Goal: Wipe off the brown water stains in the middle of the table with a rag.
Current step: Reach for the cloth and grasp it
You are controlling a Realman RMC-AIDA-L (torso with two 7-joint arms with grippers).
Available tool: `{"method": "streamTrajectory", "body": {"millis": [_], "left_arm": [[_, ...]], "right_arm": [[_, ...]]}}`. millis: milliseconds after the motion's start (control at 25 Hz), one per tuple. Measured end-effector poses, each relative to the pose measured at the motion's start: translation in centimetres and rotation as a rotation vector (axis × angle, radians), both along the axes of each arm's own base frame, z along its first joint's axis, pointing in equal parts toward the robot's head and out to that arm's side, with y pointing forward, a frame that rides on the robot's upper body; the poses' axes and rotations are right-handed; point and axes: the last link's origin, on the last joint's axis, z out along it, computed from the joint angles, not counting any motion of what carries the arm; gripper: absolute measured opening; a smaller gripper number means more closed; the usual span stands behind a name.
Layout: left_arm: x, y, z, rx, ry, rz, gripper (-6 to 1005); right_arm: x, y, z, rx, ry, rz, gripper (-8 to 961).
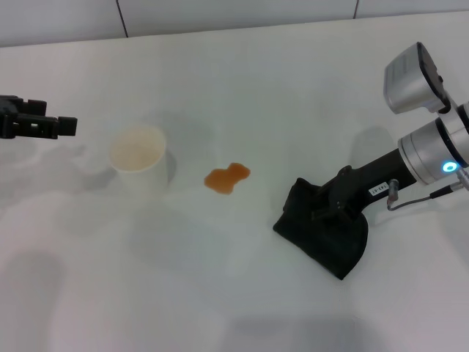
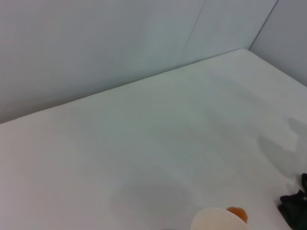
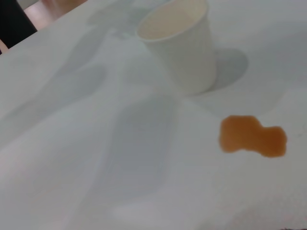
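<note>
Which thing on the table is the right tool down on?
The black rag: the right tool is on it. The white cup and brown stain lie untouched farther left.

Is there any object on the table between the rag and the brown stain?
Nothing visible. The right gripper is on the rag, and only bare table lies between it and the brown water stains. The paper cup stands beyond.

Table (image 1: 242,95) smooth, matt white; rag (image 1: 326,231) soft matt black cloth, folded and bunched; cup (image 1: 138,156) matt white paper, cream inside; brown water stains (image 1: 226,177) a glossy-looking orange-brown liquid film; right arm's housing (image 1: 432,150) satin silver metal or plastic.
</note>
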Motion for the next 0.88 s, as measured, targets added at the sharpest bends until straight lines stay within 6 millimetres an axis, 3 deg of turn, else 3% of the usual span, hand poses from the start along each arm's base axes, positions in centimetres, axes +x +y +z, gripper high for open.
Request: {"method": "streamTrajectory", "body": {"millis": [160, 400, 800, 880], "left_arm": [[0.0, 0.0, 0.0, 0.001, 0.001, 0.0, 890], [0.0, 0.0, 0.0, 0.002, 0.0, 0.001, 892], [0.1, 0.1, 0.0, 0.001, -0.002, 0.005, 892], [0.1, 0.1, 0.0, 0.001, -0.003, 0.005, 892]], "right_arm": [[-0.1, -0.1, -0.1, -0.009, 0.002, 0.008, 359], [-0.5, -0.1, -0.2, -0.02, 0.013, 0.018, 329], [-0.8, 0.0, -0.1, -0.026, 0.021, 0.029, 123], [-1.1, 0.1, -0.1, -0.03, 0.027, 0.037, 123]]}}
